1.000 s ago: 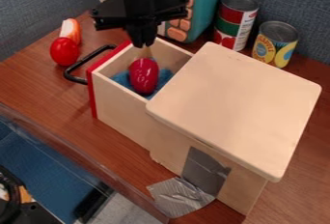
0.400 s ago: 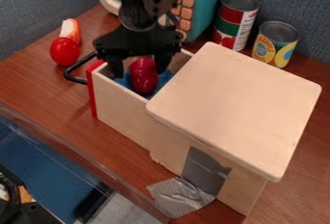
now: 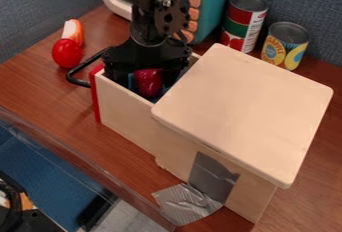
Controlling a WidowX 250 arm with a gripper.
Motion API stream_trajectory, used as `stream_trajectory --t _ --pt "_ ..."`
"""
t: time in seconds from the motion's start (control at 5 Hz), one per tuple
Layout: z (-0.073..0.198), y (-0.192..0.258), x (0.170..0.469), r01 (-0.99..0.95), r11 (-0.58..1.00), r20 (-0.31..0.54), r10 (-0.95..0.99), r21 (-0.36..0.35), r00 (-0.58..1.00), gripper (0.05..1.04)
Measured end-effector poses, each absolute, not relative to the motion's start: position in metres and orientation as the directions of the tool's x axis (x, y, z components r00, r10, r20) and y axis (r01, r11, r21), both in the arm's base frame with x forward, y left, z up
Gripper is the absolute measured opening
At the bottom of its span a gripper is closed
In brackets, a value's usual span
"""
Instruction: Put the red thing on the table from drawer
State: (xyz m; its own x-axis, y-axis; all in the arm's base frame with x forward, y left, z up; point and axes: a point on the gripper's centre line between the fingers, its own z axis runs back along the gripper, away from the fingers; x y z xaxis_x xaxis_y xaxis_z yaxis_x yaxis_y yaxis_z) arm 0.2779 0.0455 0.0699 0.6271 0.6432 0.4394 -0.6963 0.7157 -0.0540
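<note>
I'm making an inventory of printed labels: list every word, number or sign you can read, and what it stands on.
None can be quoted with certainty.
Taller can: label print, too small to read.
Shorter can: lettering on the label, not clear enough to quote.
Teal toy: marks on its display, too small to read.

A black robot arm (image 3: 148,18) is seen at the top left, its hand (image 3: 147,80) pointed downward, the two fingers (image 3: 119,76) around a red pepper in the box.
</note>
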Motion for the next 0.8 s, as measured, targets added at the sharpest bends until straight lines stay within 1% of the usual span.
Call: stream_trajectory --t 0.2,0.4,0.6,0.8 --pt "0.065 0.045 0.277 -0.698 0.715 0.431 0.646 -0.052 0.630 0.723" --pt "0.066 0.045 0.276 -0.689 0.723 0.432 0.637 -0.049 0.638 0.713" --pt "0.087 0.042 0.275 -0.677 0.730 0.456 0.635 -0.093 0.623 0.713" --pt "0.124 0.037 0.286 -0.652 0.740 0.503 0.631 -0.165 0.590 0.712"
